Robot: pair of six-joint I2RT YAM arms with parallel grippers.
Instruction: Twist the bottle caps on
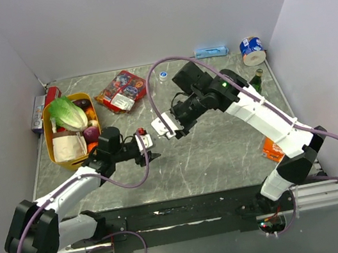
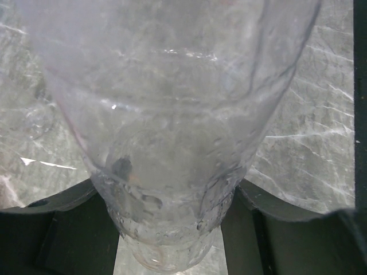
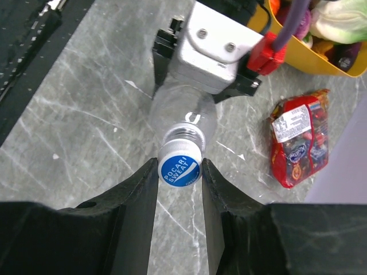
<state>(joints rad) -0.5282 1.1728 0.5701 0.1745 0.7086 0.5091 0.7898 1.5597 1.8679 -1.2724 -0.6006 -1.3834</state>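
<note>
On the grey marbled table [image 1: 225, 149] the two arms meet near the middle. The left gripper [image 2: 178, 229] is clamped round the body of the clear plastic bottle [image 2: 172, 132], presenting it neck-first to the right gripper [image 3: 179, 189] — whose fingers pinch the blue Pocari Sweat cap [image 3: 180, 168] from both sides, seated on the neck (how far threaded, I cannot tell). The step in hand looks like the screwing-on itself. Next calls for turning the cap about the neck's axis while the bottle is held fast — kept square, to avoid cross-threading
</note>
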